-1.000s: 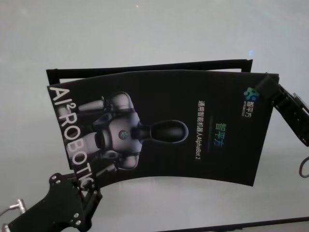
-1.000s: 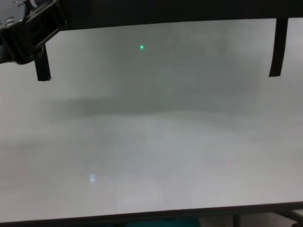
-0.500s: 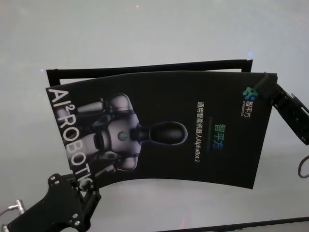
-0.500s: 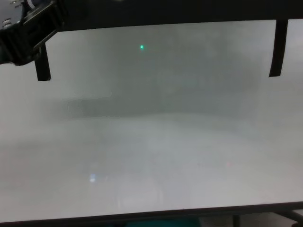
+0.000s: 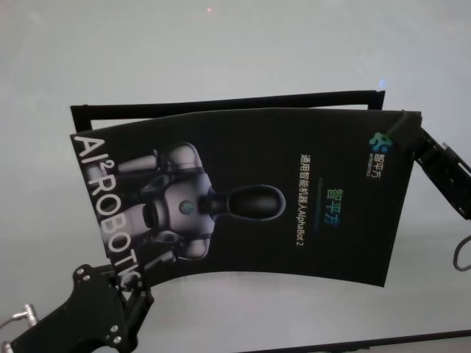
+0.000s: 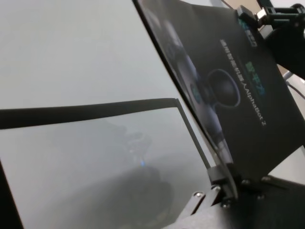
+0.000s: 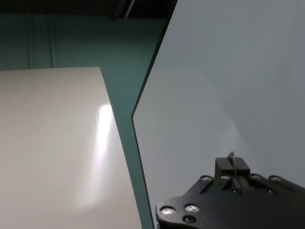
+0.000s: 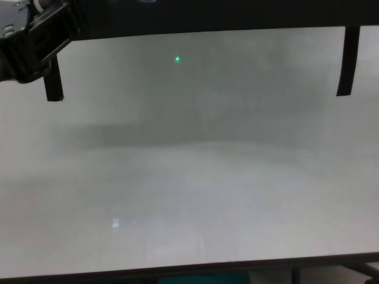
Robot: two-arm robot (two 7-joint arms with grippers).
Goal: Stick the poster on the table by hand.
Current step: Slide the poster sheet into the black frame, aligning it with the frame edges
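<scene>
Compared with the frame half a second earlier, nothing has shifted measurably: the poster keeps the same bowed shape and both hands stay at its opposite corners.

Largest item: the counter (image 5: 221, 59), a pale grey-white surface that spans the whole head view and extends past the poster on every side. A thin black outline (image 5: 228, 101) lies flat on it; its far edge and one side strip show beyond the poster's far edge.

Next: the poster (image 5: 294, 243), a glossy black sheet printed with a grey-white robot figure, large white letters and small "AlphaBot 2" text. It is held between the two hands, over the outline. The sheet is bowed, and its near edge curves. In the left wrist view the poster (image 6: 267, 114) is clear of the counter and rises at a slant from the left hand toward the right hand.

Next: the left hand (image 5: 136, 283), at the poster's near corner beside the white lettering. In the left wrist view the left hand (image 6: 228, 183) is closed on the sheet's edge.

Smallest: the right hand (image 5: 405, 132), at the opposite far corner next to the small coloured logo. In the right wrist view the right hand (image 7: 232, 167) is clamped on the thin edge of the sheet.
</scene>
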